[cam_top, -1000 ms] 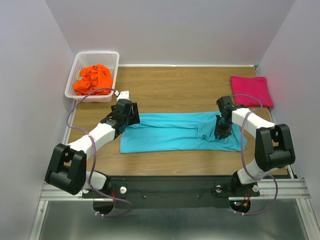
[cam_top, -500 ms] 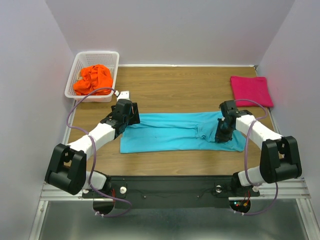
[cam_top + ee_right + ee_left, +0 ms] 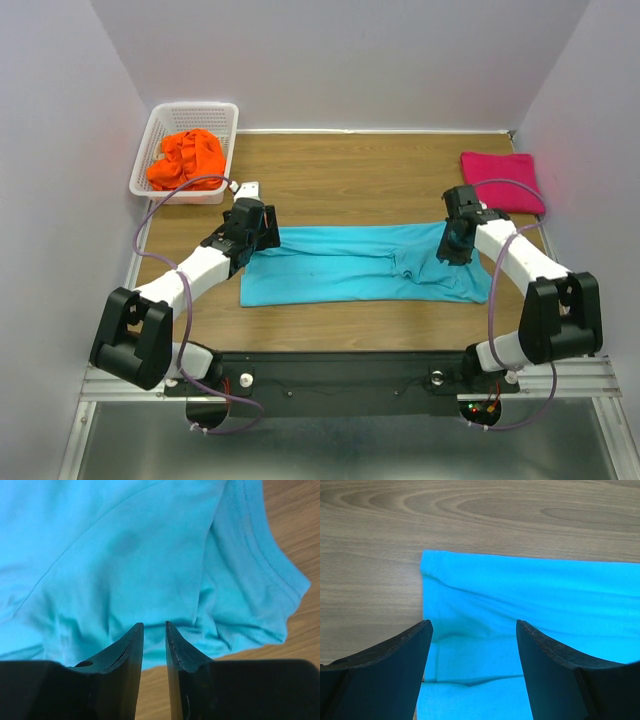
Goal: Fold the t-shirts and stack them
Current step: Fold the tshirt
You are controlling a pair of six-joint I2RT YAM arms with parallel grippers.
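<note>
Three shirts are in play. The turquoise t-shirt (image 3: 340, 265) lies as a long folded band on the worktop (image 3: 350, 170), stretched from under the left pincer (image 3: 256, 226) to under the right pincer (image 3: 455, 245). The magenta t-shirt (image 3: 503, 182) sits folded just beyond the right pincer. The orange t-shirt (image 3: 185, 158) is bunched in the white basket (image 3: 195, 104) beyond the left one.

The turquoise shirt looks mid-fold: narrowed lengthwise, its ends not yet brought together. The left pincer stands wide open over the hem end, holding nothing, with the hem's corner just ahead of its left finger. The right pincer is nearly closed, with only a slim empty gap. A rumpled sleeve lies just ahead and to its right.

Next, the right pincer likely needs to widen. Both should then drop onto their ends, pinch the layers, and carry one end over the other.
</note>
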